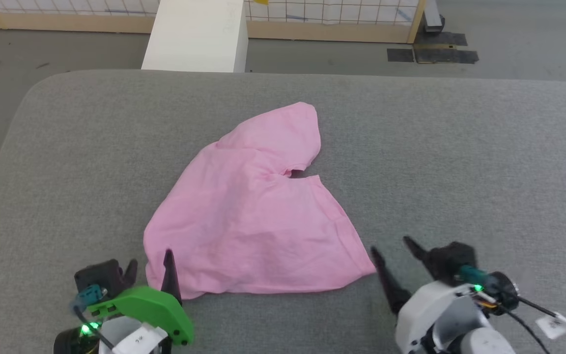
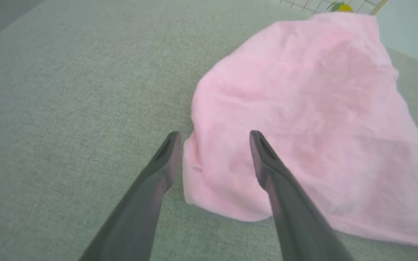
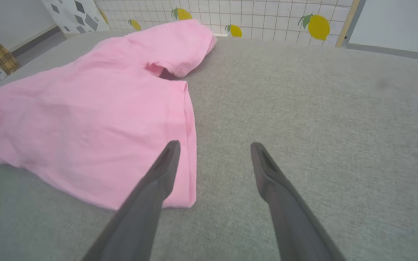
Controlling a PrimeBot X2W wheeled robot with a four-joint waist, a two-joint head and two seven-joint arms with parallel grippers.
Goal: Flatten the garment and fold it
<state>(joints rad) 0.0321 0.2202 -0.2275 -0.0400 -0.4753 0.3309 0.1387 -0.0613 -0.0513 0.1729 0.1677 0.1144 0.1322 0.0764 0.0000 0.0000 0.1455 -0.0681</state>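
Frankly, little writing can be read: a small white tag (image 1: 553, 324) hangs on a cable by the right wrist and a white patch (image 1: 138, 339) sits under the left wrist's green cover (image 1: 145, 307), but the marks on both are too small to make out. In the right wrist view, the gridded panel (image 3: 267, 18) behind carries printed yellow lemons and no words.

The garment (image 1: 248, 216) lies near the middle of the grey fabric surface (image 1: 460, 147), spread mostly flat with light wrinkles. Its far part is folded over, leaving a small dark gap at the fold. What lies under that fold is hidden. The left wrist view cuts the garment off at its right edge.

The left gripper (image 1: 150, 263) has its jaws spread apart at the garment's near left corner, gripping nothing. In its wrist view one finger lies over bare grey just beside the hem and the other over the pink cloth. Whether either touches cannot be told.

The right gripper (image 1: 390, 246) is likewise spread and empty, just beside the near right corner. In its wrist view one finger overlaps the cloth's edge, the other lies over bare grey.

Beyond the surface stand a white block (image 1: 197, 34), a wooden-framed barrier and dark tape patches (image 1: 433, 51) on the floor.
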